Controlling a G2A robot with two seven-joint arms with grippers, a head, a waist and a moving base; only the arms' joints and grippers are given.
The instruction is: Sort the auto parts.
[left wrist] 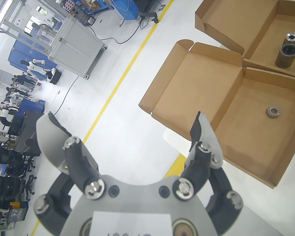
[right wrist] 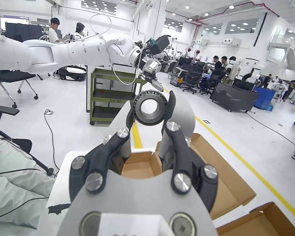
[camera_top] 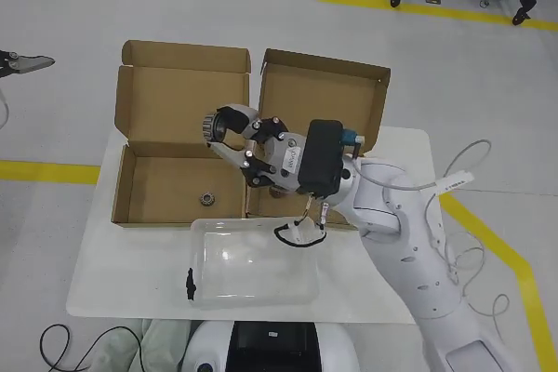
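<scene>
Right tool [right wrist: 150, 109] is clamped on a bearing [right wrist: 151, 120], held over the left box [camera_top: 158, 181]. Left tool [left wrist: 124, 124], spread wide apart, hangs beside the surface [camera_top: 121, 270].

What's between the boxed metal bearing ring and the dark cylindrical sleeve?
Adjoining brown cardboard box walls, in left wrist view; ring and sleeve occupy separate boxes.
</scene>
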